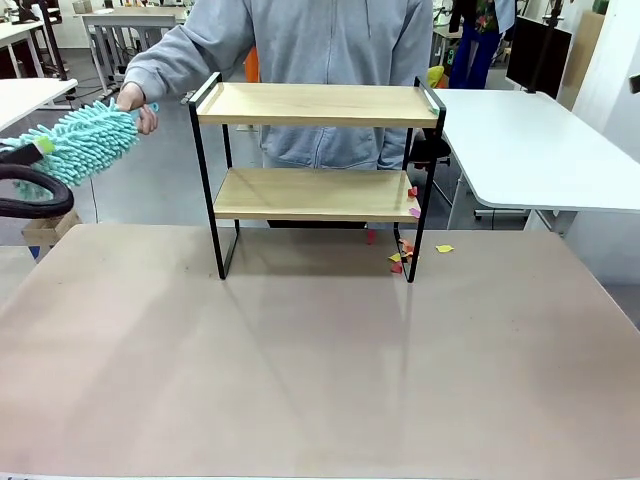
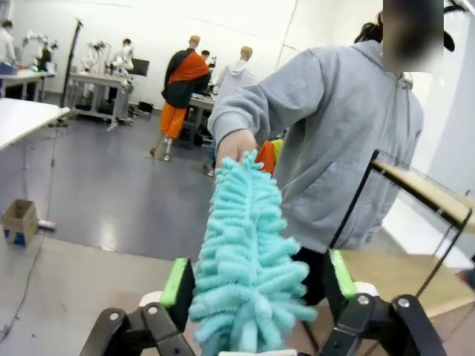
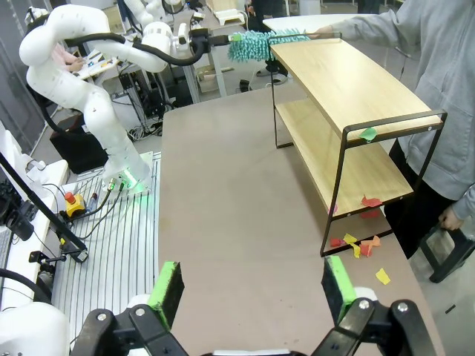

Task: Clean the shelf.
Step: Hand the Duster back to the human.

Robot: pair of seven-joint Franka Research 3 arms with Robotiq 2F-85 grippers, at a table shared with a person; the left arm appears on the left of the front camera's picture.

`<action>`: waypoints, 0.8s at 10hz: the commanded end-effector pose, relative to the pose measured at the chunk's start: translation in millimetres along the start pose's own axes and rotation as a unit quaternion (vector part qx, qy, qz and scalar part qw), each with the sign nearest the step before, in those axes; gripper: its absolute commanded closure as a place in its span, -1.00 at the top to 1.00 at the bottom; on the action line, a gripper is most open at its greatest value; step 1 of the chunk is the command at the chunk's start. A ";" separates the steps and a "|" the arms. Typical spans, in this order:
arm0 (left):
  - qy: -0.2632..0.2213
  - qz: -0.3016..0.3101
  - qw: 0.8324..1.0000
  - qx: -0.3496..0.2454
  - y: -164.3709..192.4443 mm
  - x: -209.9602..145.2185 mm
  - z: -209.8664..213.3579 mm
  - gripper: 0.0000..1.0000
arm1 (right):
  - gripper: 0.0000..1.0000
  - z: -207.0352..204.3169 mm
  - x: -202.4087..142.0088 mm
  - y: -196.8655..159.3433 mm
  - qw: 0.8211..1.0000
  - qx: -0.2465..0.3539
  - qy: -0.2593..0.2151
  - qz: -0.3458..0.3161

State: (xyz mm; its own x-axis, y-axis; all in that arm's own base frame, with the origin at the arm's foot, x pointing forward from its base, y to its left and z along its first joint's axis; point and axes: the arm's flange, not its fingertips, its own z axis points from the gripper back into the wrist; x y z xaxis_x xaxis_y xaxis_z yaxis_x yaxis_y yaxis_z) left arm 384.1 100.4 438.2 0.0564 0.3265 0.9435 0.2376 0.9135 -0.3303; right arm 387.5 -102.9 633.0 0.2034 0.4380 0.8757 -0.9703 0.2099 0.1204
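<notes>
Here left end effector wide around duster; shelf beside, apart.

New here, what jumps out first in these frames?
The fluffy turquoise duster, held out by the person's hand at the table's left edge, its head between the open fingers of the left gripper. Next, the two-tier shelf standing mid-table in front of the person, with bright paper scraps littered at the foot of one end.
</notes>
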 end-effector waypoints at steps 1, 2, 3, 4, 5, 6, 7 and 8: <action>-0.004 0.072 0.997 -0.025 -4.9 43.1 29.9 1.00 | 1.00 1.3 0.9 1.3 1.000 -0.002 0.001 0.009; -0.013 0.093 0.995 -0.033 -6.1 59.1 39.3 1.00 | 1.00 1.3 0.9 1.3 1.000 -0.002 0.001 0.009; -0.027 0.117 0.992 -0.039 -0.9 74.8 48.9 1.00 | 1.00 1.3 0.9 1.3 1.000 -0.002 0.001 0.009; -0.048 0.149 0.987 -0.042 7.6 89.5 62.4 1.00 | 1.00 1.3 0.9 1.3 1.000 -0.002 0.001 0.009; -0.080 0.174 0.981 -0.040 22.3 104.9 82.1 1.00 | 1.00 1.3 0.9 1.3 1.000 -0.002 0.001 0.009; -0.100 0.187 0.976 -0.037 34.7 114.7 97.1 1.00 | 1.00 1.3 0.9 1.3 1.000 -0.002 0.001 0.009; -0.113 0.196 0.973 -0.032 44.8 121.2 107.6 1.00 | 1.00 1.3 0.9 1.3 1.000 -0.002 0.001 0.009; -0.120 0.203 0.971 -0.030 54.5 123.7 115.6 1.00 | 1.00 1.3 0.9 1.3 1.000 -0.002 0.001 0.009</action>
State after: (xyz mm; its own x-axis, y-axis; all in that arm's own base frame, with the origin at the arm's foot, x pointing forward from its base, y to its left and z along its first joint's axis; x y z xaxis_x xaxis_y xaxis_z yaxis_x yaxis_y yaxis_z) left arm 292.0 212.5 537.9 -0.0834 0.6998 0.7094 0.2818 0.6994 -0.6568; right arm 387.4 -103.0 633.2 0.2032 0.4381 0.8756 -0.9703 0.2102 0.1200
